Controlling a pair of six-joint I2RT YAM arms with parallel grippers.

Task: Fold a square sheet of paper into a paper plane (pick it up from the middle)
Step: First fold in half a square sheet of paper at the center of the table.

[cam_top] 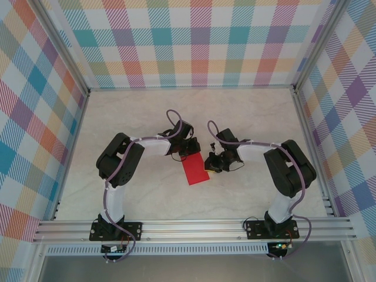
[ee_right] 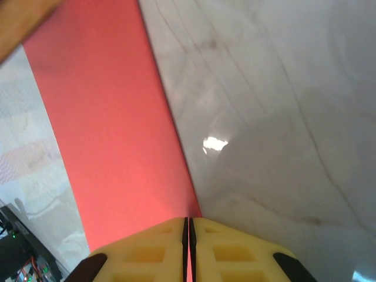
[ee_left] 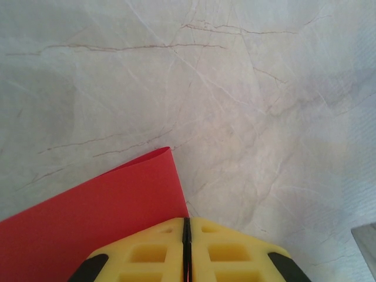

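Paper position: one square sheet of paper (cam_top: 195, 170), bright red, showing as a narrow rectangle at the centre of the marbled worktop (cam_top: 147, 111), between the two hands. Left hand (cam_top: 188, 151) is at the sheet's far corner. Its yellow fingers (ee_left: 147, 252) are pressed together, and the sheet's edge runs into their seam. Right hand (cam_top: 211, 162) is at the sheet's right edge, likewise closed, with the red strip (ee_right: 111, 135) ending at its seam (ee_right: 188, 247).

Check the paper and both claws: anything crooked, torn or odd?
Nothing torn. The red sheet, apparently doubled over, sits askew, its edges pinched by the left claw and right claw; one corner's top layer bows up instead of lying flat.
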